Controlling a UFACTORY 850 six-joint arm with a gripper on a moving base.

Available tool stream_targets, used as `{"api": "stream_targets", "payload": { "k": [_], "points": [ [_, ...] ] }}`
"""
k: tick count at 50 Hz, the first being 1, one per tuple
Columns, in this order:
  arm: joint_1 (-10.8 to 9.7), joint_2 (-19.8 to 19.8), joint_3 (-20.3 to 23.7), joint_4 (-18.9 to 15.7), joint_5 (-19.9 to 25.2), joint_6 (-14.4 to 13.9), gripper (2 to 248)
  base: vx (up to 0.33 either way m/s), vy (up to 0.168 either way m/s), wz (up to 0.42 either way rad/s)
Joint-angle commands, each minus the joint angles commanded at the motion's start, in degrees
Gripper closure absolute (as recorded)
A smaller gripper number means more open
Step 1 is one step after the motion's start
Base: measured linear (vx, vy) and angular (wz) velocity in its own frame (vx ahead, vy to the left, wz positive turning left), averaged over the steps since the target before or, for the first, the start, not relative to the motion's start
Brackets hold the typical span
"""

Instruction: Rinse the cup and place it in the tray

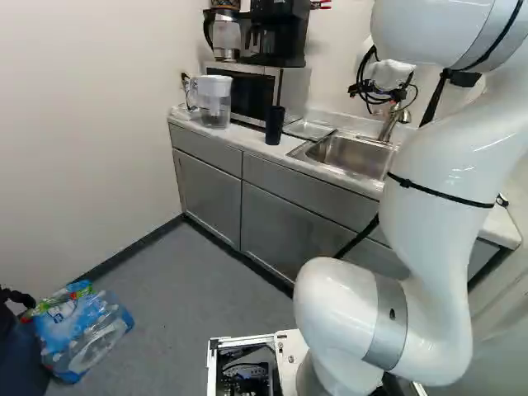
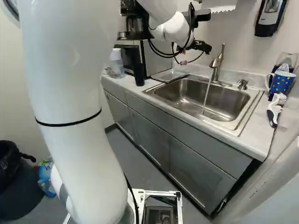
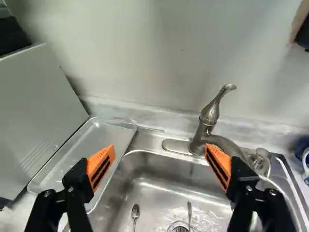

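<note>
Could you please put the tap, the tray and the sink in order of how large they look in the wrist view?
Largest to smallest:
1. Sink
2. Tray
3. Tap

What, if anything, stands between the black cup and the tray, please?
Nothing visible does: the black cup stands close beside the tray, with just a strip of counter between them. The microwave stands close behind the cup, but not between the two.
</note>
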Motion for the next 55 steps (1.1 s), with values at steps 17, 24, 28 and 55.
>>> {"api": "stream_targets", "payload": {
  "k": [17,24,28,55],
  "points": [
    [-0.35,4.40,4.79,0.00,-4.10,0.00,3,0.000,0.000,0.000],
    [-0.68,6.09,6.59,0.00,-6.06,0.00,3,0.000,0.000,0.000],
    [-0.90,7.04,7.59,0.00,-7.20,0.00,3,0.000,0.000,0.000],
    [-3.64,12.81,13.49,0.00,-15.19,0.00,3,0.000,0.000,0.000]
  ]
}}
